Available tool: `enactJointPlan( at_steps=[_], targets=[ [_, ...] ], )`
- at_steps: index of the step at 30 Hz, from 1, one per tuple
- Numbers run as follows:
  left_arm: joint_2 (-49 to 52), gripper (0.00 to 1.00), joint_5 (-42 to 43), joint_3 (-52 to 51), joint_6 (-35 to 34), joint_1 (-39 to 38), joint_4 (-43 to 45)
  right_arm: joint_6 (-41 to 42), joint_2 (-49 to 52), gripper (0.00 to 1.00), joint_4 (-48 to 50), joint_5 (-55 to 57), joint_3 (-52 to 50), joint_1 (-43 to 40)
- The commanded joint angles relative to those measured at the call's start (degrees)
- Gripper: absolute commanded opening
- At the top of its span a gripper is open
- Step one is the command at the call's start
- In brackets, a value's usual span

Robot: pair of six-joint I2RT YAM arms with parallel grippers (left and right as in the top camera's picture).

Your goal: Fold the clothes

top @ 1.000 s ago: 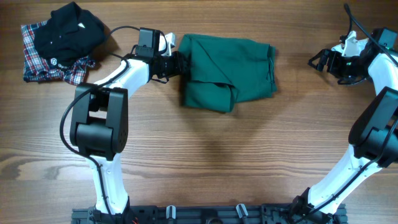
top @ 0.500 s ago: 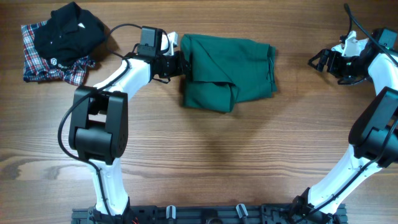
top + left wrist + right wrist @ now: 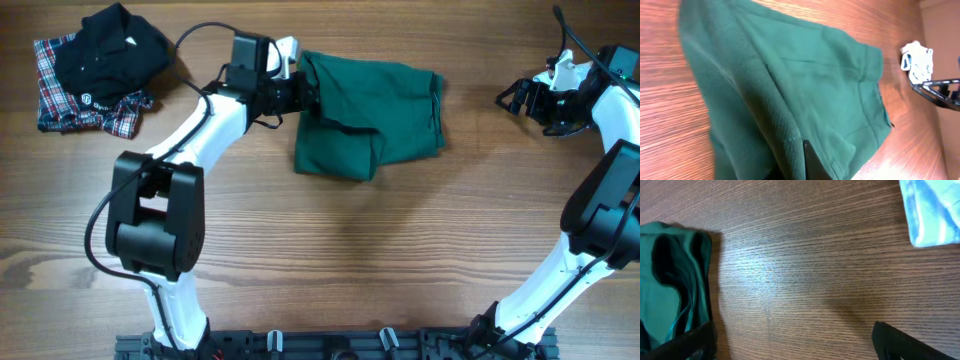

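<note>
So, green garment: around 12 o'clock on the table, bunched and partly doubled over.
Left gripper: pinched on the garment's 10 o'clock corner, with that edge raised off the wood.
Hard to see: the left wrist view is about half green. One dark fingertip pokes out at 6 o'clock, and the bite itself is buried.
Right gripper: at 2 o'clock, well apart from the garment, spread wide over bare wood.
Right wrist shows: pale blue cloth, cut off at 1 o'clock.
Only overhead shows: black shirt on plaid shirt, 10 o'clock.
</note>
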Motion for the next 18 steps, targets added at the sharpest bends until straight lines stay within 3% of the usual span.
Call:
enactJointPlan(
  at_steps=[1,8,18],
  targets=[
    [-2.23,0.04,0.31,1.53,1.09,-3.26,2.89,0.09,1.07,1.0,0.44,-1.57,0.9,0.31],
    [-2.21,0.04,-10.23,1.53,0.66,-9.46,10.03,0.09,1.07,1.0,0.35,-1.57,0.9,0.28],
    [0.28,0.09,-20.26,1.53,0.74,-10.91,19.87,0.22,1.07,1.0,-0.44,-3.23,0.9,0.31]
  ],
)
